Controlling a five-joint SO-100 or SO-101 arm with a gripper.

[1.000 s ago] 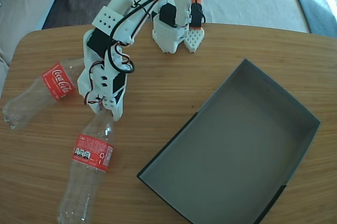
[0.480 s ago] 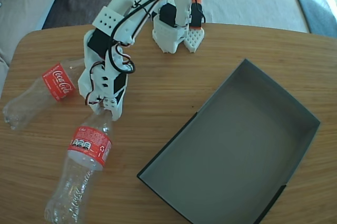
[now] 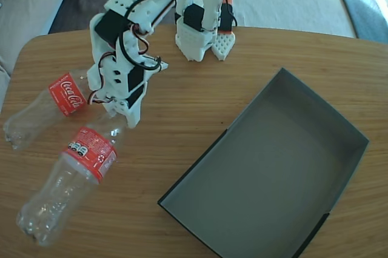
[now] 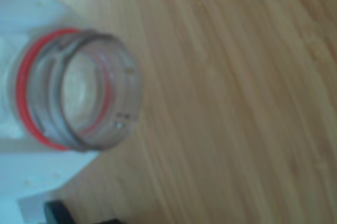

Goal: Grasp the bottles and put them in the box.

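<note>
My end effector (image 3: 121,115): clamped on near bottle's (image 3: 73,176) neck; fingertips hidden.
Far bottle (image 3: 51,103): neck behind my arm.
Wrist view: blurred, capless mouth.

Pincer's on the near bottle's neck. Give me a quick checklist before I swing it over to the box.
1. Grip: pincer shut on the near bottle at its neck: ok.
2. Cap: mouth is open, only the red ring remains: ok if empty; contents cannot tell.
3. Lift: bottle base clear of the table: cannot tell.
4. Box: nothing inside: ok.
5. Other bottle: lies just beside the pincer, may get nudged: not ok.
</note>
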